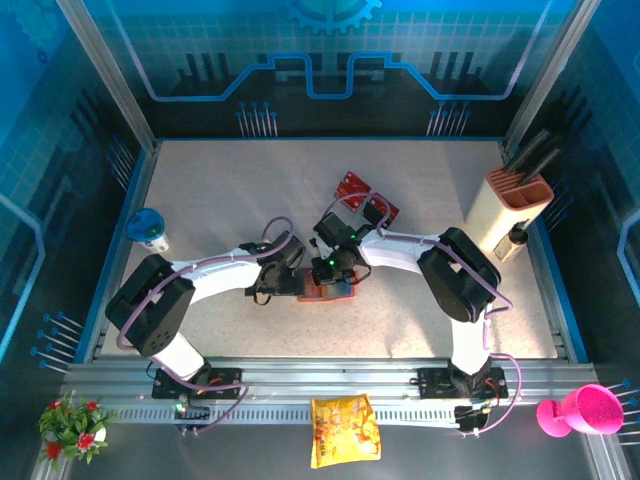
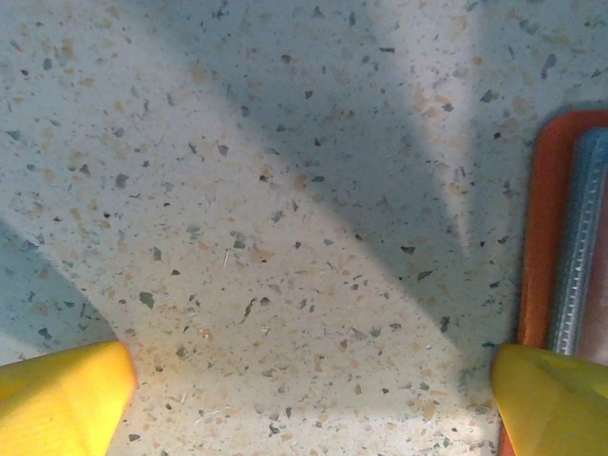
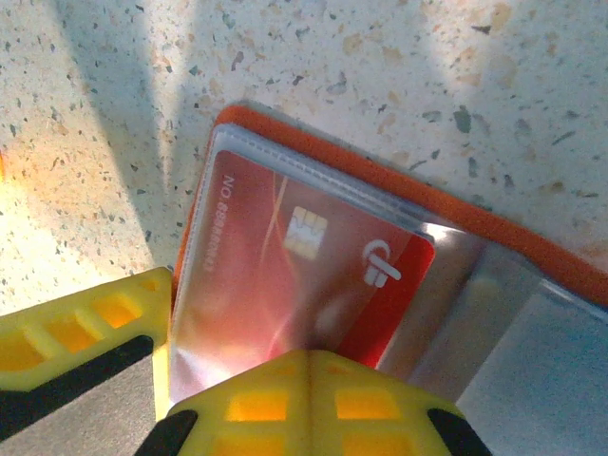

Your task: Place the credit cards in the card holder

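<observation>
Lying at bench (image 1: 220, 200) centre, card holder (image 1: 322, 293) runs left-right, credit card (image 3: 313, 275) pocketed; right fingers (image 3: 304, 399) clenched, left fingers (image 2: 57, 399) released.

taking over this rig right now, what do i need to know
left claw: open, holding nothing, low over the table, one finger right by the card holder edge.
right claw: shut, at the near end of a red card that sits partway under the holder's clear pocket. Cannot tell if it pinches or just pushes.
done: holder lies open in the middle of the table, and one card is started into it.
left to do: seat that card fully, then fetch the two more credit cards lying farther back on the table.
</observation>
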`<state>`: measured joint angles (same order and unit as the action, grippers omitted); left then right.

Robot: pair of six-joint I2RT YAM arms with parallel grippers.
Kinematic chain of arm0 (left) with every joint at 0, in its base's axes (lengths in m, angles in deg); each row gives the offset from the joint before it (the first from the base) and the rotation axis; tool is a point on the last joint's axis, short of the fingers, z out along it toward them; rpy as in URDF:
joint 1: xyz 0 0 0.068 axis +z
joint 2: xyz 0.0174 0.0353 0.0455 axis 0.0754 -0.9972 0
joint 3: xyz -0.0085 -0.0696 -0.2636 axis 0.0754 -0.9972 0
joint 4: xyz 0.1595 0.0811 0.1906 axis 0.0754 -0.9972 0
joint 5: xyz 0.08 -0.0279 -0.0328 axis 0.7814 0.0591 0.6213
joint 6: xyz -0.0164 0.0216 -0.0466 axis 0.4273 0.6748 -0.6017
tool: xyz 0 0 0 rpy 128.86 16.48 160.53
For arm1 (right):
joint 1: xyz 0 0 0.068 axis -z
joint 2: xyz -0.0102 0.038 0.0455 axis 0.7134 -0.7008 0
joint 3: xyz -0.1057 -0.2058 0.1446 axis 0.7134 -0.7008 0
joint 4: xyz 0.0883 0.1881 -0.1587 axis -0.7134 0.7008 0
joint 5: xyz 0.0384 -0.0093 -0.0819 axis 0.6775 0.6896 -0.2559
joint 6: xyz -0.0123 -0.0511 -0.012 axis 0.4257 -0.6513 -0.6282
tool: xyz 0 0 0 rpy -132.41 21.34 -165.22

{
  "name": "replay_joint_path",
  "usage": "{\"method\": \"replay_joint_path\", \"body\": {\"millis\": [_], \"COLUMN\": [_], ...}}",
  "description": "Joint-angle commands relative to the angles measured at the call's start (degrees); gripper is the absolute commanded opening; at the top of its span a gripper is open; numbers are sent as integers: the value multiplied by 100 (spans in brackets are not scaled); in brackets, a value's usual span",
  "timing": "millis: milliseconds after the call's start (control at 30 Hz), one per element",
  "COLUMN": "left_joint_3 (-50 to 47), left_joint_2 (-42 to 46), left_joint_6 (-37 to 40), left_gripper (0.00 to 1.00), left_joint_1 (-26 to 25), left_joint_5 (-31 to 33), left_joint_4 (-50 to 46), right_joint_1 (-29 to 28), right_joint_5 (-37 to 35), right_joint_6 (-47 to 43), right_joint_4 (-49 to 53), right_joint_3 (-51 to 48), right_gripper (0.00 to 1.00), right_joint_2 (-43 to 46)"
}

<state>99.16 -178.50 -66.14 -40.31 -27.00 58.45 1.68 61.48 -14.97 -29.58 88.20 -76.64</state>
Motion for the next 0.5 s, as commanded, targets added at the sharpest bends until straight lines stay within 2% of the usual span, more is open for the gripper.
{"method": "replay_joint_path", "body": {"millis": [0,233,467], "left_joint_3": [-168,-70,-12], "left_joint_2": [127,586,411], "left_joint_6": [11,-52,10], "left_gripper": [99,99,99], "left_joint_1": [35,145,288], "left_joint_5": [-74,94,74], "left_joint_4": [-21,-250,-289], "right_joint_1": [-46,38,37], "right_joint_5": [68,-285,-370], "right_joint_6": [90,147,174], "right_joint_4": [157,270,259], "right_joint_3": [-101,-424,-444], "right_gripper": [0,0,0], "right_joint_2": [367,767,638]}}
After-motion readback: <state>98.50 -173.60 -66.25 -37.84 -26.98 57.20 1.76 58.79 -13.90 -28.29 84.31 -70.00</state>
